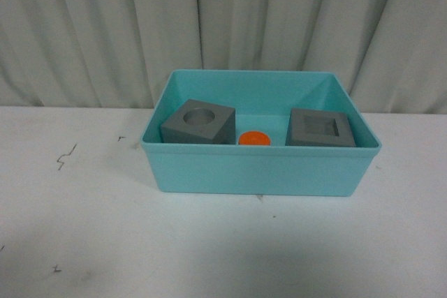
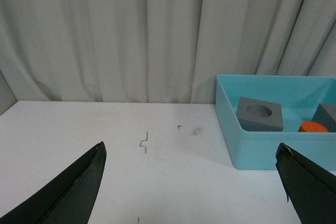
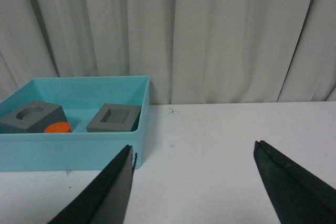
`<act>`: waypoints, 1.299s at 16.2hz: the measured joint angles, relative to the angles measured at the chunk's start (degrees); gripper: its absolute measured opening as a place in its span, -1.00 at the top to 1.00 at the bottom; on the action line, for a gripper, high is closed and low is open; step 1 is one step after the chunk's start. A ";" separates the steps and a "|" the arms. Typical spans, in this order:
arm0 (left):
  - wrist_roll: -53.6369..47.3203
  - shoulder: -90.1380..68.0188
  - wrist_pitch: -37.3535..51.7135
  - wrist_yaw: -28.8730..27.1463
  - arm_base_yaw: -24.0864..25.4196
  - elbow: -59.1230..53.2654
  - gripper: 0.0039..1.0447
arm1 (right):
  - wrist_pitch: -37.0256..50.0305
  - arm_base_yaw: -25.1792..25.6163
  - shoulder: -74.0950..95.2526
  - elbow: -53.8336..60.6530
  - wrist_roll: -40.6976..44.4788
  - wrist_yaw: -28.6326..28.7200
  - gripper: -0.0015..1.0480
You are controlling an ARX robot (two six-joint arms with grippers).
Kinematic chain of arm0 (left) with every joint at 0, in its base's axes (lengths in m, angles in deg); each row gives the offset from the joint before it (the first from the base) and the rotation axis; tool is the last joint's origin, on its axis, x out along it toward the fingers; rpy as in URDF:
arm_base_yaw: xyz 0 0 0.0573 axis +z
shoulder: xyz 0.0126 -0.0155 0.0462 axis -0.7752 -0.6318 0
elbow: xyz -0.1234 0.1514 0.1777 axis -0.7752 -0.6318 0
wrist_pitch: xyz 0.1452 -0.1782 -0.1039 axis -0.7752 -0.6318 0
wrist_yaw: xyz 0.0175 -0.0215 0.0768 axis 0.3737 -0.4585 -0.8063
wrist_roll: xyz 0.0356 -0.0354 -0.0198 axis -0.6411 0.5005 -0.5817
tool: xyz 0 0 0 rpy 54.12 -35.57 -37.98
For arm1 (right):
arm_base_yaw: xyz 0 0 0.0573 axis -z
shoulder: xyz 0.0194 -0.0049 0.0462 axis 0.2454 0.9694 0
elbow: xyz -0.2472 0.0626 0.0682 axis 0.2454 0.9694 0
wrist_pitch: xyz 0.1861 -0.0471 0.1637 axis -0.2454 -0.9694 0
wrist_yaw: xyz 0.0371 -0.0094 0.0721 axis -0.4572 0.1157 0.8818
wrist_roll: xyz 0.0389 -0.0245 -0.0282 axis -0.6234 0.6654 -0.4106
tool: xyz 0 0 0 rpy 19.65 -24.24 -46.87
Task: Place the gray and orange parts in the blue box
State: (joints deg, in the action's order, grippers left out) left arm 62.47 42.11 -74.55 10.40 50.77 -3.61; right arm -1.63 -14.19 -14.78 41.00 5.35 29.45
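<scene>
Counter [image 1: 209, 242] fills the lower part of the front view, white and scuffed, with neither arm showing there. In the left wrist view the left end effector [image 2: 191, 182] has its dark fingers spread wide at the lower corners, nothing between them; the right end effector [image 3: 194, 182] is likewise spread and empty. Beyond, at mid-frame, the blue box [image 1: 258, 172] sits with its long axis running left to right. Inside it are the gray cube with the round recess [image 1: 198, 123] at left, tilted against the wall, the orange cylinder [image 1: 254, 138] in the middle, and the gray cube with the square recess [image 1: 323, 128] at right. All three parts look already placed, so no grasp seems needed; both arms stand back from the box, one to each side.
</scene>
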 joint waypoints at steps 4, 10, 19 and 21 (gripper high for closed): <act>0.00 0.00 -0.02 0.00 0.00 0.00 -0.88 | 0.00 0.00 0.00 0.00 0.02 0.00 -0.78; 0.00 0.00 -0.02 0.00 0.00 0.00 -0.88 | 0.00 0.00 0.00 0.00 0.00 0.00 -0.87; 0.00 0.00 -0.02 0.00 0.00 0.00 -0.88 | 0.00 0.00 0.00 0.00 0.00 0.00 -0.87; 0.00 0.00 -0.02 0.00 0.00 0.00 -0.88 | 0.00 0.00 0.00 0.00 0.00 0.00 -0.87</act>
State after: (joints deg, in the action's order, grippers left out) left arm 62.47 42.11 -74.58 10.40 50.77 -3.61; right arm -1.63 -14.19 -14.78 41.00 5.35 29.45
